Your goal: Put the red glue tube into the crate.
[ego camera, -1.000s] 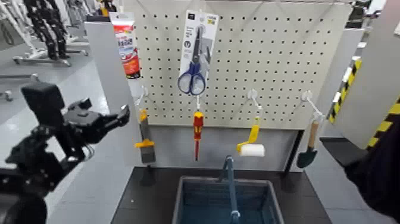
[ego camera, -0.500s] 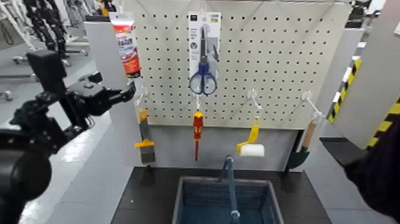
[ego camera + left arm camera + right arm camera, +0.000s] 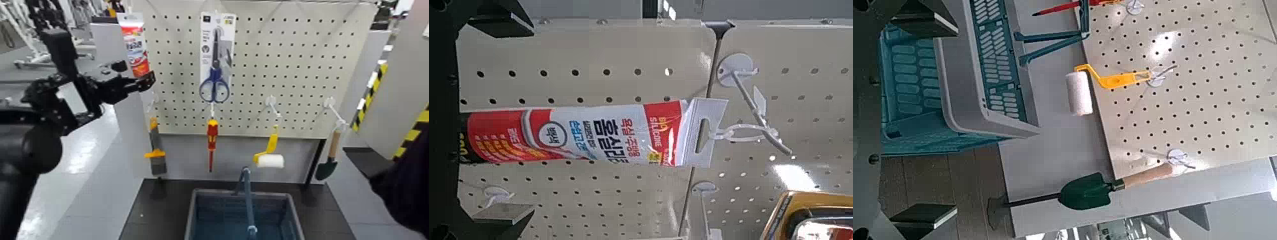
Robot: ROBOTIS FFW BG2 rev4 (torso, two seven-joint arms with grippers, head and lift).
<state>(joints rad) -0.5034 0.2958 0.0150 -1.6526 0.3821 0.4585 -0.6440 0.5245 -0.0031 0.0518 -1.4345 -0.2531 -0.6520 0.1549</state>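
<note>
With the pegboard [image 3: 255,70] as landmark, the red glue tube [image 3: 136,52] hangs at its upper left, the left claw [image 3: 139,75] spread wide around the tube's lower end, and the crate [image 3: 244,214] sits below the board.

Head camera looks forward and down; wrist cameras view the same pegboard [image 3: 255,70] closer, left and right parts.

Your left gripper [image 3: 507,122] is facing the red glue tube [image 3: 579,134], with pegboard [image 3: 759,95] standing close behind it and a white hook [image 3: 739,132] crowding its crimped end. Between the scissors pack [image 3: 218,57] and the roller [image 3: 270,153], you are seeing open board. The blue handle [image 3: 248,198] is spanning the crate's [image 3: 199,193] mouth, leaving openings on both sides.
</note>
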